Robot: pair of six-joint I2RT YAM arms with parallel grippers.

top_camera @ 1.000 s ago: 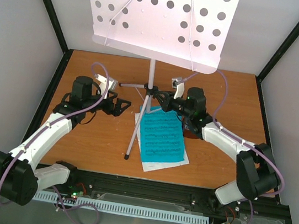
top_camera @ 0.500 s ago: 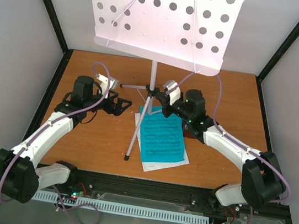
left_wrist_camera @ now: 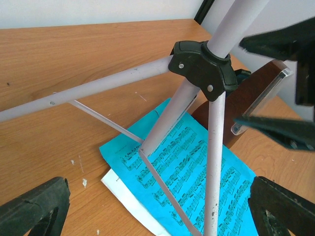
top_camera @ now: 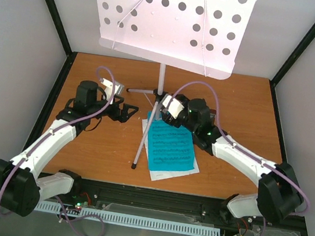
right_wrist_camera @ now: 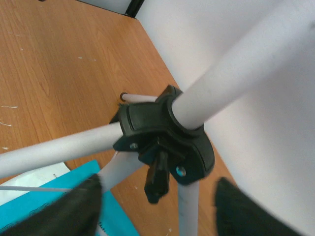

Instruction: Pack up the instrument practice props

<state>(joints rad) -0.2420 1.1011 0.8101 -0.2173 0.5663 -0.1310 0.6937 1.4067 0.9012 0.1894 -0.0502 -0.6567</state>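
The white music stand has its hole-punched desk (top_camera: 171, 20) at the top and its pole (top_camera: 161, 77) rising from a black tripod hub (left_wrist_camera: 202, 69). One leg (top_camera: 145, 134) lies over the blue music sheet (top_camera: 170, 146), which rests on the white sheet (top_camera: 173, 173). The brown metronome (left_wrist_camera: 248, 98) with its clear cover stands just behind the hub; it is hidden in the top view. My left gripper (top_camera: 124, 112) is open and empty, left of the hub, facing the legs (left_wrist_camera: 157, 219). My right gripper (top_camera: 166, 104) is open close to the hub (right_wrist_camera: 162, 137), touching nothing.
The wooden table (top_camera: 94, 150) is walled by pale panels with black frame posts (top_camera: 49, 9). A stand leg (left_wrist_camera: 88, 88) runs left across the table. The right gripper's black fingers (left_wrist_camera: 275, 130) show beside the metronome in the left wrist view.
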